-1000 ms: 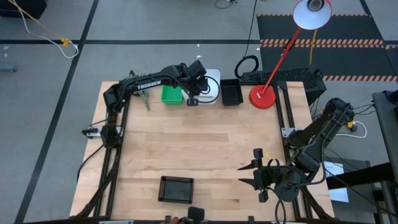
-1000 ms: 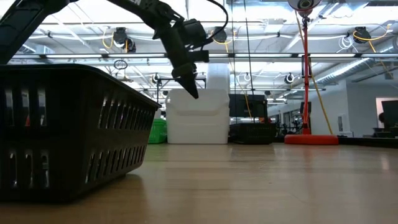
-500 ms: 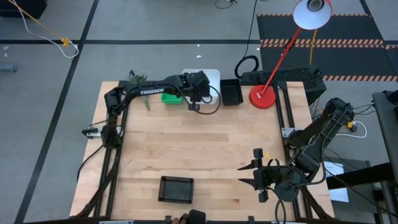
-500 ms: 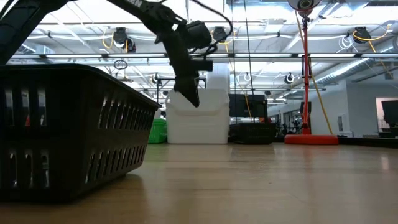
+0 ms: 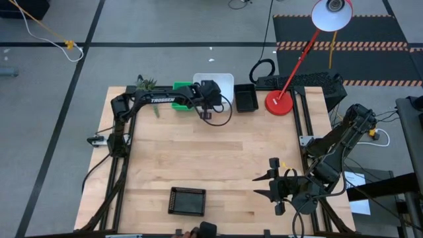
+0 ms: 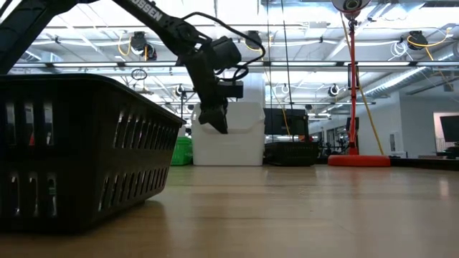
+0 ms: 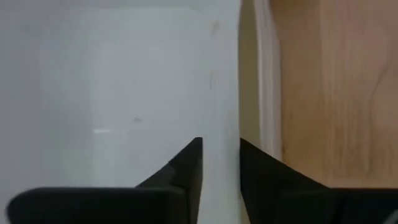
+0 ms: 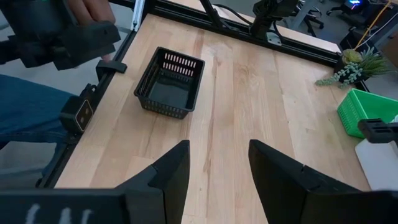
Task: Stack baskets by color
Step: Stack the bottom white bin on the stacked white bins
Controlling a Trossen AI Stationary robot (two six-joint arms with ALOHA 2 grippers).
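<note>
A stack of white baskets [image 5: 221, 80] [image 6: 240, 136] stands at the table's far edge, with a green basket [image 5: 182, 106] to its left and a black basket [image 5: 246, 98] to its right. A second black basket [image 5: 187, 201] [image 8: 169, 81] sits near the front edge. My left gripper [image 5: 206, 99] [image 6: 215, 123] points steeply down at the white stack. In the left wrist view it [image 7: 221, 162] is narrowly open, one finger over the white basket's inside [image 7: 112, 93] and the other outside its wall. I cannot tell whether they touch it. My right gripper [image 5: 272, 178] [image 8: 219, 168] waits open at the near right.
A red lamp base [image 5: 278, 103] stands right of the far black basket, and its pole slants up over the far edge. A small plant [image 5: 147, 84] stands at the far left. A person's blue-clad limb [image 8: 25, 118] is at the near edge. Bare wood fills the table's middle.
My left gripper has sunk toward the white stack and tipped more steeply down, and its fingertips now reach below the stack's top rim in the low view. The baskets have stayed where they were.
</note>
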